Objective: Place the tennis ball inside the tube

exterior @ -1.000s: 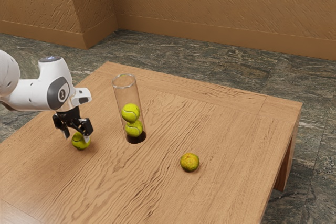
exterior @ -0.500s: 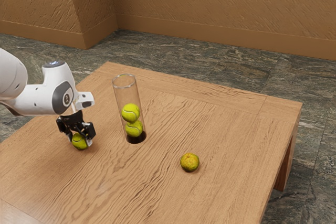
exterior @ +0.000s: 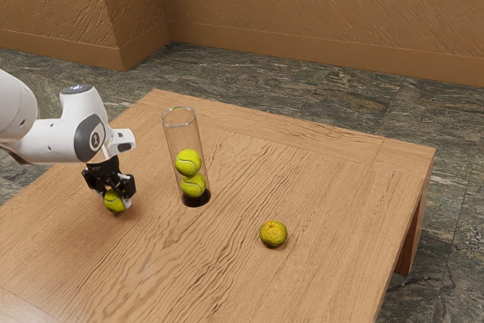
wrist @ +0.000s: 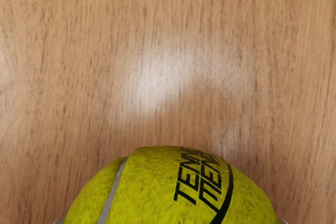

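Note:
At the exterior view's left, my gripper [exterior: 113,200] points down with its two fingers shut on a tennis ball [exterior: 114,203], low over the wooden table. The yellow-green ball [wrist: 173,192] fills the space between the fingertips of my gripper [wrist: 171,221] in the wrist view, one grey tip edge against each side. To the exterior view's right of the hand stands the clear tube [exterior: 182,132], upright with an open top rim and a dark base. Inside it, an upper tennis ball [exterior: 188,163] rests on a lower one [exterior: 193,185].
A round yellow-orange fruit [exterior: 273,234] lies on the table [exterior: 333,187], toward the exterior view's right from the tube and apart from it. The table's edge runs beyond the fruit, with a dark stone floor [exterior: 378,104] past it.
My hand has come down around the ball and its fingers have drawn in against it. In the latest exterior picture, hand and ball sit very slightly higher than half a second ago.

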Action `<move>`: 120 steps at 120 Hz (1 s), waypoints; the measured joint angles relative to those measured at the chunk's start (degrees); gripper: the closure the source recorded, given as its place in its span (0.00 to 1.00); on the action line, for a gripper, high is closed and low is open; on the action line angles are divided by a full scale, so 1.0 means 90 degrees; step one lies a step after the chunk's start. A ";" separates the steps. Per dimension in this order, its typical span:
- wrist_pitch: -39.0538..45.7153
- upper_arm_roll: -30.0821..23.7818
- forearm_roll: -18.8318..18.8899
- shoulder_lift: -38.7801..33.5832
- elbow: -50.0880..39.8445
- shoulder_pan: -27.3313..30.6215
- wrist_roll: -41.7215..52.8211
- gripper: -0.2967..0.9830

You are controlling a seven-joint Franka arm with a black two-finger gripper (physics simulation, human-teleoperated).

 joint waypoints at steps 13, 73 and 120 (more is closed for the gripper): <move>-0.0022 -0.0007 0.0060 -0.0273 0.0045 -0.0017 -0.0006 0.46; -0.2922 -0.0589 0.0349 -0.0667 0.3466 -0.0103 -0.0083 0.48; -0.3704 -0.1045 0.0346 -0.0550 0.3806 -0.0382 -0.0228 0.48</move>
